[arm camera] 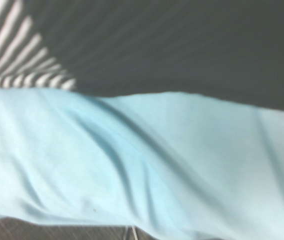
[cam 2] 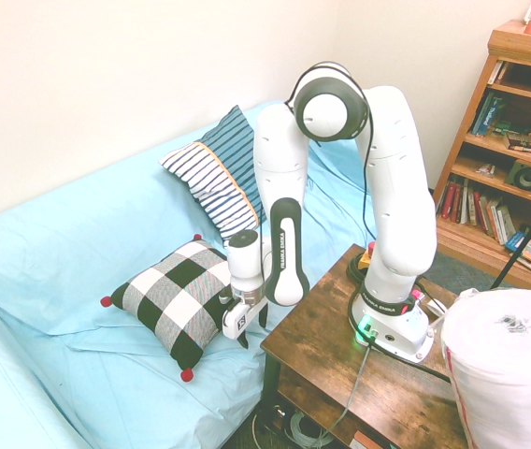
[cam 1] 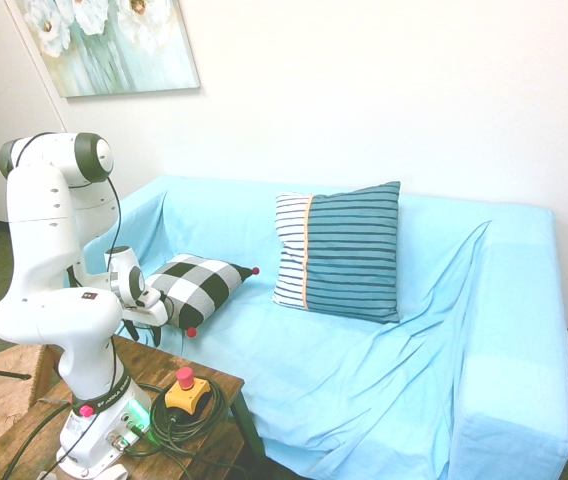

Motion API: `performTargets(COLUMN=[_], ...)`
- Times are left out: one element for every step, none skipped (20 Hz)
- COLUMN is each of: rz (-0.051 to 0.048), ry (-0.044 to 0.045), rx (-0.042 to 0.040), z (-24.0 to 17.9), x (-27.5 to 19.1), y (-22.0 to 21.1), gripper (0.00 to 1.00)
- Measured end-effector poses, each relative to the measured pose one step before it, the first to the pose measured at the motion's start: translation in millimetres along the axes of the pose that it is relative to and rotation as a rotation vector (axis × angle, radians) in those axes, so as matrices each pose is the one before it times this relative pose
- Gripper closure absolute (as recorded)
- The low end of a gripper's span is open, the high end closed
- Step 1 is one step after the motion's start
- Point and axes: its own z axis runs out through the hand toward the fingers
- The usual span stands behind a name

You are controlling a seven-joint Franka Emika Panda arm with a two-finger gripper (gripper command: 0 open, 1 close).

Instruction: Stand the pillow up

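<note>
First exterior view: the pillow (cam 1: 201, 286) lies at centre left of the frame on the sofa (cam 1: 384, 360), tilted up slightly toward the arm. The larger striped pillow (cam 1: 341, 250) stands upright at centre. The gripper (cam 1: 156, 312) sits at the checked pillow's near edge, at lower left. Its fingers are visible here.

Second exterior view: the pillow (cam 2: 175, 297) occupies the centre left, a red pom-pom (cam 2: 187, 375) at its lowest corner. The gripper (cam 2: 238, 326) points downward just beside the pillow's right edge, forearm near vertical, elbow folded high at upper centre. The fingers are wide open.

Wrist view: blurred dark fabric fills the upper half, sofa cover (arm camera: 142, 165) the lower.

Procedure, as judged: grip the near edge firmly, raise it, and lean the pillow against the backrest so it does not topple.
</note>
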Motion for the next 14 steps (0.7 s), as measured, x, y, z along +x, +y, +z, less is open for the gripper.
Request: performTargets(rz=[-0.00307, -0.00233, -0.00255, -0.00363, 0.00593, 0.00507, 0.00223, 0.00335, 0.00362, 0.00308, 0.00226, 0.00151, 0.00039, 0.00199], ry=[0.01032, 0.01157, 0.01031, 0.00868, 0.00837, 0.00906, 0.01229, 0.01539, 0.01759, 0.01776, 0.01459, 0.01147, 0.01208, 0.01147], rx=[0.00502, 0.00601, 0.00601, 0.00585, 0.00568, 0.00609, 0.00586, 0.00643, 0.00897, 0.00872, 0.0058, 0.00299, 0.00443, 0.00382], z=[1.69, 0.96, 0.73, 0.06, -0.21, -0.71, -0.98, -1.18, -1.87, -2.25, -2.45, -3.39, -4.76, -6.28], x=[1.71, 2.33, 2.15, 1.62, 1.28, 1.21, 0.35, 0.3, 1.11, 2.39, 3.37, 4.54, 6.09, 6.89], y=[-1.43, -2.22, -3.08, -4.86, -5.01, -4.93, -5.24, -5.52, -6.49, -6.44, -6.0, -6.09, -6.32, -6.12], gripper=[0.0, 0.0, 0.0, 0.0, 0.0, 0.0, 0.0, 0.0, 0.0, 0.0, 0.0, 0.0, 0.0, 0.0])
